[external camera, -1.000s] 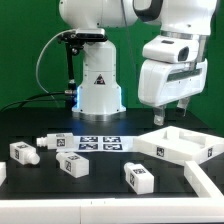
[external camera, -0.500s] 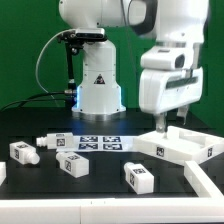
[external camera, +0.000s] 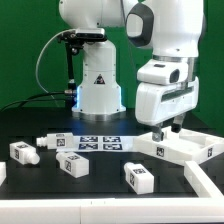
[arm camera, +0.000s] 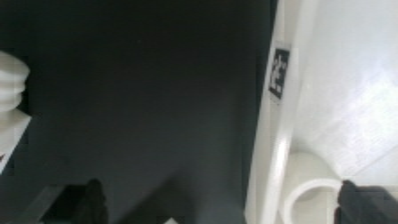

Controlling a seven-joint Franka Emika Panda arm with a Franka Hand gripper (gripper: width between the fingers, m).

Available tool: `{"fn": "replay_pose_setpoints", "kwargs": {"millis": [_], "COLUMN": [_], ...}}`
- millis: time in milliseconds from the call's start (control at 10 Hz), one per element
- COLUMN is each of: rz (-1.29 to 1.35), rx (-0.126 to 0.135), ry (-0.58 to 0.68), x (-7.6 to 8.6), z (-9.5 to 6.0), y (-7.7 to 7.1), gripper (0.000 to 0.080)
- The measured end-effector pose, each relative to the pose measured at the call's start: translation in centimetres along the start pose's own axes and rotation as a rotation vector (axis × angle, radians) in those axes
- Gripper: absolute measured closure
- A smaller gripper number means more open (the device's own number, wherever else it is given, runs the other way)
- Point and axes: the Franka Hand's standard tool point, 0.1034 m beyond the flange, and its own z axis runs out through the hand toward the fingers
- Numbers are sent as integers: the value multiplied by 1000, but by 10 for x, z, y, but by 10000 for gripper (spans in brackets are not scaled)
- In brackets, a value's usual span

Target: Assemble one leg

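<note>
Table [external camera: 100,190]: black; everything lay on it
Panel [external camera: 186,150]: white, rimmed; at the exterior view's right
Gripper [external camera: 167,128]: hung low over the panel's corner nearest the marker board; jaws spread wide, holding nothing
Marker board [external camera: 98,143]: flat; mid-table
Leg [external camera: 138,177]: loose on the table; near the panel; untouched
</note>
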Motion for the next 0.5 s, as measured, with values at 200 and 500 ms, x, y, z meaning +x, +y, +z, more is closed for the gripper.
{"fn": "replay_pose_setpoints", "kwargs": {"millis": [200,500], "rz": [3,3], "rx": [16,15], "ry": [8,5], "x": [-13,-11], "z": [24,22], "y": [-12,-10], "gripper": [150,244]}}
